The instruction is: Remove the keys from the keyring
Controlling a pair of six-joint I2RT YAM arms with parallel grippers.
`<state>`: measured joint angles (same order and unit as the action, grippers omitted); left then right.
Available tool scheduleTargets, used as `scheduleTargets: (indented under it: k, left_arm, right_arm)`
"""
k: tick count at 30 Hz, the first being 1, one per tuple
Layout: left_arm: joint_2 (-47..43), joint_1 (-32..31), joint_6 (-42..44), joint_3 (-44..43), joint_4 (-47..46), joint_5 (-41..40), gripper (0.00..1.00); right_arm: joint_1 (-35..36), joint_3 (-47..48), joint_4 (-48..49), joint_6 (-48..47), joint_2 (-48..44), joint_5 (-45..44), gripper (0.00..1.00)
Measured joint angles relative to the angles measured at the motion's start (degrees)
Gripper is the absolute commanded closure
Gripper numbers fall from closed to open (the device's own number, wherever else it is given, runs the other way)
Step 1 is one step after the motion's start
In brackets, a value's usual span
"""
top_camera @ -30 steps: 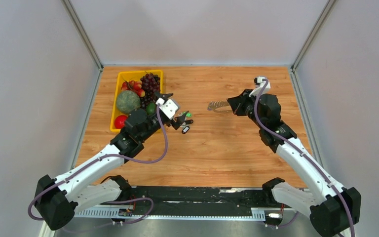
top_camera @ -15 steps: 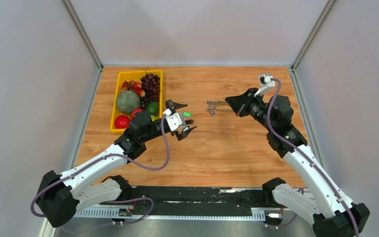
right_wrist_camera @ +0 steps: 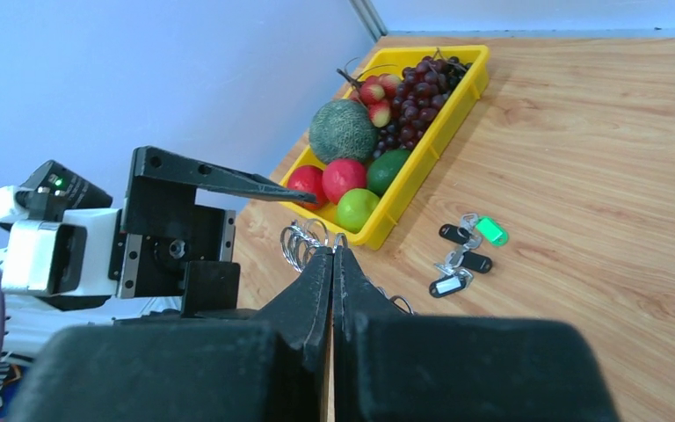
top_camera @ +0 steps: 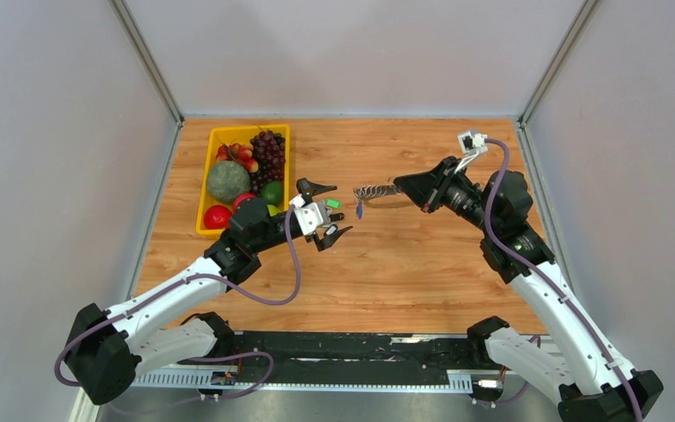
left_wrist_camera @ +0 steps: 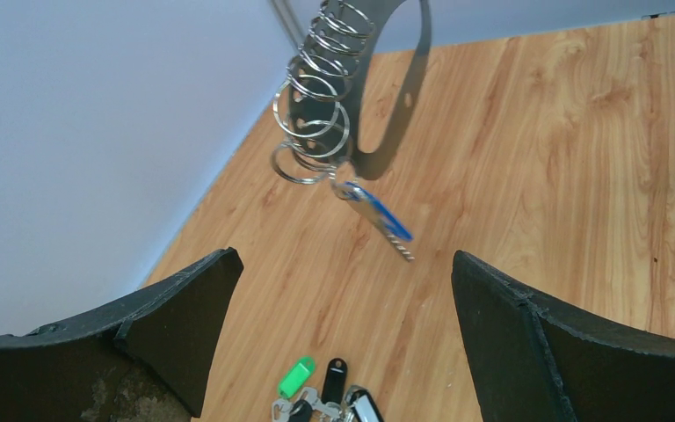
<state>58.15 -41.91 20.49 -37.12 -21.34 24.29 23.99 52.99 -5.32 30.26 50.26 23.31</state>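
Observation:
My right gripper (top_camera: 397,185) is shut on the keyring (top_camera: 373,189), a chain of silvery linked rings, and holds it above the table. A blue key (top_camera: 359,211) dangles from its end. In the left wrist view the keyring (left_wrist_camera: 316,114) hangs ahead with the blue key (left_wrist_camera: 380,218) below it. My left gripper (top_camera: 339,209) is open and empty, high above a pile of loose keys (left_wrist_camera: 330,391) with a green tag (left_wrist_camera: 296,376) and black heads. The right wrist view shows the rings (right_wrist_camera: 302,242) at my shut gripper (right_wrist_camera: 332,257) and the loose keys (right_wrist_camera: 464,251) on the table.
A yellow tray (top_camera: 203,186) with a melon, grapes, apples and a lime stands at the back left, just behind the left arm. It also shows in the right wrist view (right_wrist_camera: 415,180). Grey walls enclose the table on three sides.
My left gripper has stayed open above the pile of keys. My right gripper has lifted the keyring and carried it left, and the blue key now dangles from it.

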Motion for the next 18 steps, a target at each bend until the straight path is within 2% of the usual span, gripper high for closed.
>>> scheduleTargets:
  k: [11, 18]
  left_arm:
    - [0.5, 0.0, -0.9, 0.0, -0.8, 1.0, 0.01]
    - [2.3, 0.0, -1.3, 0.0, -0.3, 4.0, 0.1]
  right_arm:
    - [0.1, 0.0, 2.4, 1.8, -0.3, 4.6, 1.0]
    - [0.4, 0.0, 3.9, 2.6, -0.5, 6.0, 1.0]
